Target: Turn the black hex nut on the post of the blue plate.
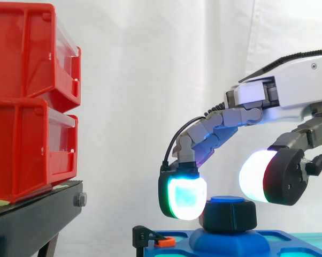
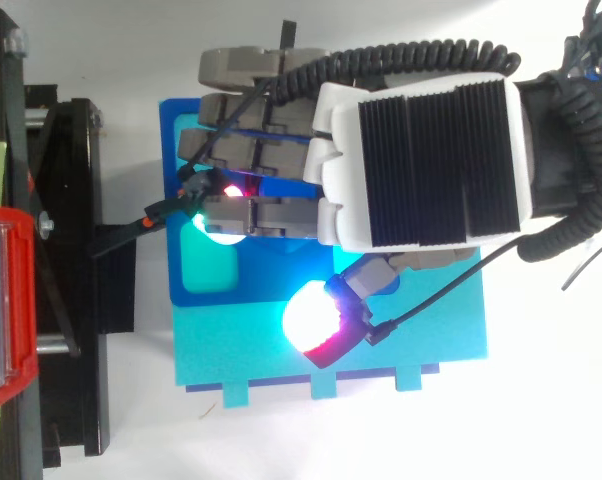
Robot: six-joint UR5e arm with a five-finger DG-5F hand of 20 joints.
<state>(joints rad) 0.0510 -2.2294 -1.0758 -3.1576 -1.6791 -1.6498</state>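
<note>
The fingers (image 1: 183,197) are curled down, with one cyan-glowing pad at the left flank of the black hex nut (image 1: 229,215). The thumb (image 1: 254,176) is held clear of the nut, and whether the finger pad touches the nut's side is unclear. The nut is seated on the post (image 1: 228,199), whose blue top shows just above the nut, and the blue plate (image 1: 289,238) lies directly beneath it. The hand (image 1: 294,88) is held above and to the right of the nut, probably so that opposed pads can twist it.

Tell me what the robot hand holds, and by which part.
Cannot tell: the robot hand arches over the black hex nut on the blue plate, but contact with its sides is unclear.
</note>
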